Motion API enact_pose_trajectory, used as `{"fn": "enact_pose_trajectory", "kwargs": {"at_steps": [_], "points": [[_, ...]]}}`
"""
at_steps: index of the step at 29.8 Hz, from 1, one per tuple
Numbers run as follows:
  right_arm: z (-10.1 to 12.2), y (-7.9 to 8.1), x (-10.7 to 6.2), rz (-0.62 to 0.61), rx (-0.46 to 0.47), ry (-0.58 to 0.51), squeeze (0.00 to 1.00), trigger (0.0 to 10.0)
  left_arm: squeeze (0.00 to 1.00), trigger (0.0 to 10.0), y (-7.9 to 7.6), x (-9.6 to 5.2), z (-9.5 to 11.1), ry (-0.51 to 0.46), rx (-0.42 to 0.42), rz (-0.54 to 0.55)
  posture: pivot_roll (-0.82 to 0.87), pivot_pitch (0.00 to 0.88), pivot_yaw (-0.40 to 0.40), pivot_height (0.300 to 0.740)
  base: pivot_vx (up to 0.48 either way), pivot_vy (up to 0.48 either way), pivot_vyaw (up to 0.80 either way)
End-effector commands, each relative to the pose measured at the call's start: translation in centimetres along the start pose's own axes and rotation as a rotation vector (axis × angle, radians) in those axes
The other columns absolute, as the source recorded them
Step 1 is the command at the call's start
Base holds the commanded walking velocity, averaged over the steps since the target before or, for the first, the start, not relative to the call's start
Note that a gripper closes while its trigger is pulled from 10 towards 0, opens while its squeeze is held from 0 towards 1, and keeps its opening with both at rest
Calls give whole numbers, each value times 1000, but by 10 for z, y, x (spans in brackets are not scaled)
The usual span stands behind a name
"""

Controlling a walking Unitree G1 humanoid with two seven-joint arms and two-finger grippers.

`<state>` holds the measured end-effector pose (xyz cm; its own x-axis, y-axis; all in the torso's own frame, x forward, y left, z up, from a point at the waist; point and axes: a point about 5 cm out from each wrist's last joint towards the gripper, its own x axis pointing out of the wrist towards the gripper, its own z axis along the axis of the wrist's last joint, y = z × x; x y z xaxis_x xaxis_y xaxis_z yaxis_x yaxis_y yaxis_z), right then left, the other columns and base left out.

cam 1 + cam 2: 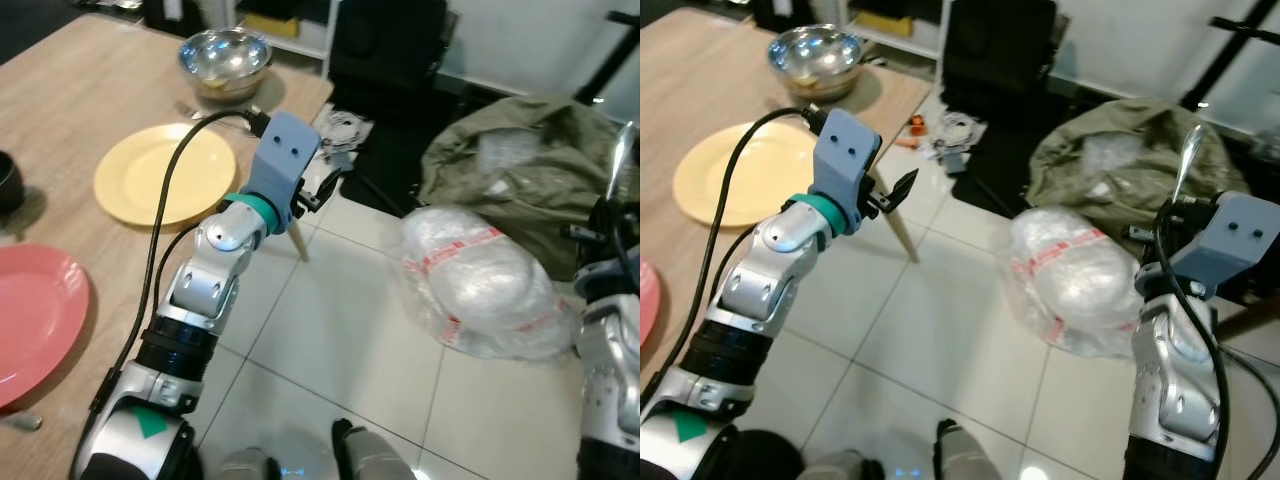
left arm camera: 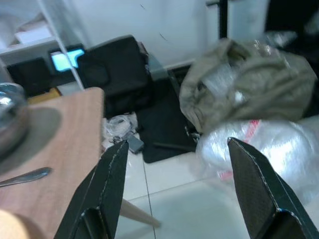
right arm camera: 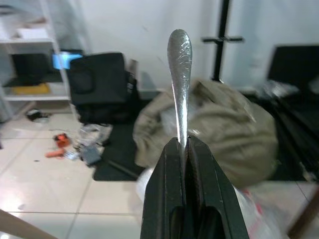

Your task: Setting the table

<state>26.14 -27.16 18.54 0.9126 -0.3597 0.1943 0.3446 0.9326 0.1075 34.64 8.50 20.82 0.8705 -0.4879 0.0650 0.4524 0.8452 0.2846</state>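
One slim silver utensil handle [image 3: 180, 74] stands pinched in my right gripper [image 3: 185, 149]; my left gripper [image 2: 179, 159] gapes empty; next, I judge, carry it leftward to the wooden table [image 1: 70, 110].

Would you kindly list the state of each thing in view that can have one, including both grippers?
left gripper: open, empty, raised beside the table's corner
right gripper: shut on the utensil handle, held over the floor
utensil handle: upright, gripped at its lower part
yellow plate: empty, flat on the table
red plate: empty, flat on the table
metal bowl: upright at the table's far end
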Motion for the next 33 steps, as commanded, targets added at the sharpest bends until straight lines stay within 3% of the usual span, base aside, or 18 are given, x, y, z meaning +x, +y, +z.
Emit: {"fn": "enact_pose_trajectory", "kwargs": {"at_steps": [1,33], "points": [[-3,-4,-3,-20,-4,14,0,10000,0,10000,-6,1,-3,7,-1,-20,11,72,63,740,0,0,-800],[-6,-4,-6,-25,-8,25,0,10000,0,10000,-8,-1,-11,33,3,-24,7,75,62,740,0,0,-800]]}}
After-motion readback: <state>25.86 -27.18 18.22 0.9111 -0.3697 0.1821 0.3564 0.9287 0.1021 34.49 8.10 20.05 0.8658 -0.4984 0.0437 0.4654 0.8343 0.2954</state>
